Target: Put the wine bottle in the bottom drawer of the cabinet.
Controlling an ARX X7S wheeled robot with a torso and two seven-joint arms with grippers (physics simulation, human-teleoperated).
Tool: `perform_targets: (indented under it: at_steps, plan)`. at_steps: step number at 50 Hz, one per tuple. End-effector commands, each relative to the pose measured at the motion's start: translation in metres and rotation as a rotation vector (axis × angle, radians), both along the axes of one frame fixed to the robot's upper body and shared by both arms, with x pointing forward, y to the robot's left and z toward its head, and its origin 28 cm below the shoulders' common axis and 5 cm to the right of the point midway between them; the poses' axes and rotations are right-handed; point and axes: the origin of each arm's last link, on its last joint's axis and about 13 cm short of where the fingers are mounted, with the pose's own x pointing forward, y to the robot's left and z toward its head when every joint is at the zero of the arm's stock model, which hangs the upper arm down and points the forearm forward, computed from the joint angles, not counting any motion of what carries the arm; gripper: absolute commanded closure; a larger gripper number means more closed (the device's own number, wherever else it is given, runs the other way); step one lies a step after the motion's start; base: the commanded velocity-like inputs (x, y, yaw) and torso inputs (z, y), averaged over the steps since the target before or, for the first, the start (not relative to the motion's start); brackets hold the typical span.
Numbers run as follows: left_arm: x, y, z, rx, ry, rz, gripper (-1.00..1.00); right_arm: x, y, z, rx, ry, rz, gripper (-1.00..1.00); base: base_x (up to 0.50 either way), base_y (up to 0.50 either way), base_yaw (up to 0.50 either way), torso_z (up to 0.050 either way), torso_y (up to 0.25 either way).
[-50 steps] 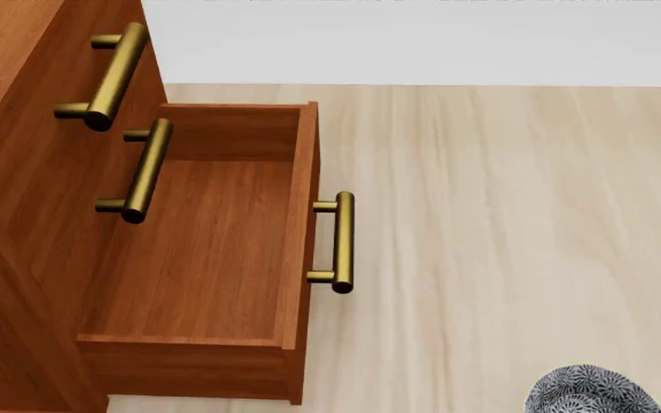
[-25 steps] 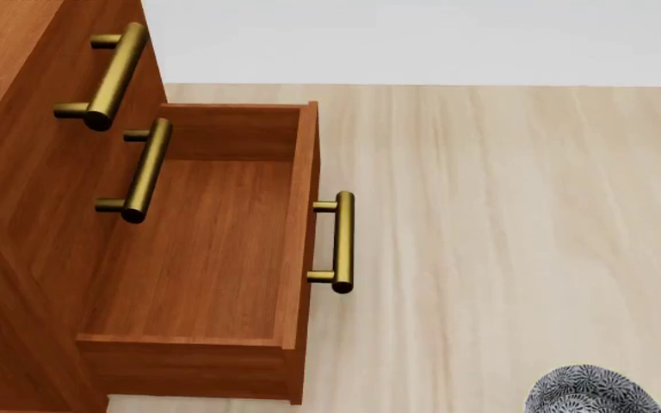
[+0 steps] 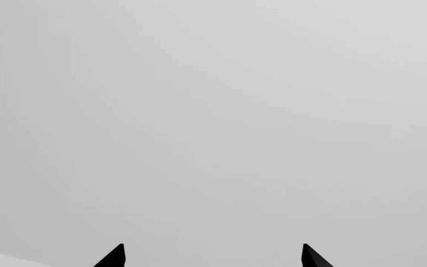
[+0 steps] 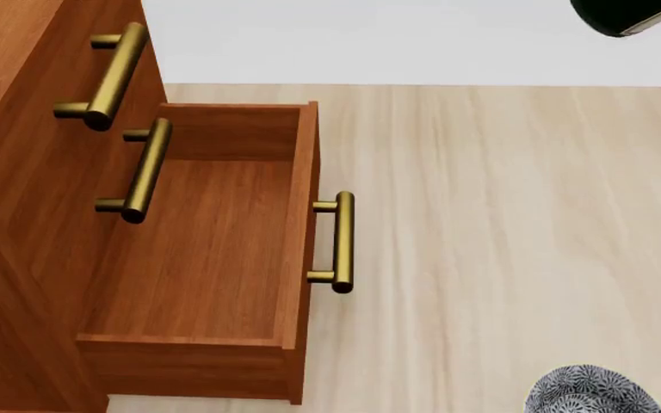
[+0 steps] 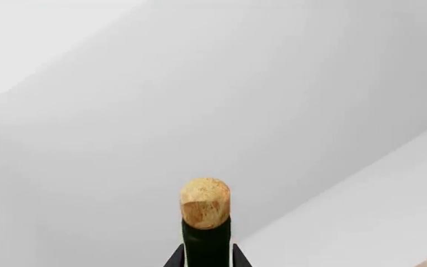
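Observation:
The reddish-brown cabinet (image 4: 21, 172) stands at the left of the head view. Its bottom drawer (image 4: 210, 249) is pulled out and holds nothing; the brass handle (image 4: 340, 243) is on its front. The wine bottle's dark-green base (image 4: 629, 15) pokes into the head view's top right corner, high above the floor and right of the drawer. In the right wrist view the bottle's neck (image 5: 207, 239) with its tan cork (image 5: 205, 203) sits between the fingers of my right gripper (image 5: 207, 257), which is shut on it. My left gripper (image 3: 213, 256) is open, with only a grey wall behind it.
Two upper drawer fronts with brass handles (image 4: 107, 76) (image 4: 141, 170) are shut. Pale wood floor (image 4: 503, 241) stretches right of the drawer. A grey speckled round object (image 4: 589, 391) lies at the lower right. A white wall runs along the back.
The bottle's dark base has come into the head view's top right corner; it was not in view before. The cabinet and drawer have not moved.

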Motion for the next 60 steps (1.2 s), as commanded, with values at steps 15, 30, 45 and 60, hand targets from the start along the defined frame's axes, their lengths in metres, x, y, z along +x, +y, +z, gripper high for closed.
perform_targets:
  at_steps: [15,30,45,60]
  plan:
    - [0.000,-0.001,0.003,0.004,0.003,-0.003,-1.00,0.022,0.006,0.016,0.163,-0.050,0.185,1.00,0.00,0.00,0.00,0.000,0.001]
    - [-0.001,-0.002,0.003,0.006,0.006,-0.001,-1.00,0.045,0.020,0.022,0.175,0.146,0.299,1.00,0.00,0.00,0.00,0.000,0.001]
    - [-0.002,-0.002,0.003,0.006,0.007,-0.002,-1.00,0.064,0.025,0.026,0.162,0.231,0.343,1.00,0.00,0.00,0.00,0.000,0.001]
    - [-0.003,-0.002,0.003,0.008,0.011,0.000,-1.00,0.087,0.037,0.037,0.088,0.342,0.414,1.00,0.00,0.00,0.00,0.000,0.001]
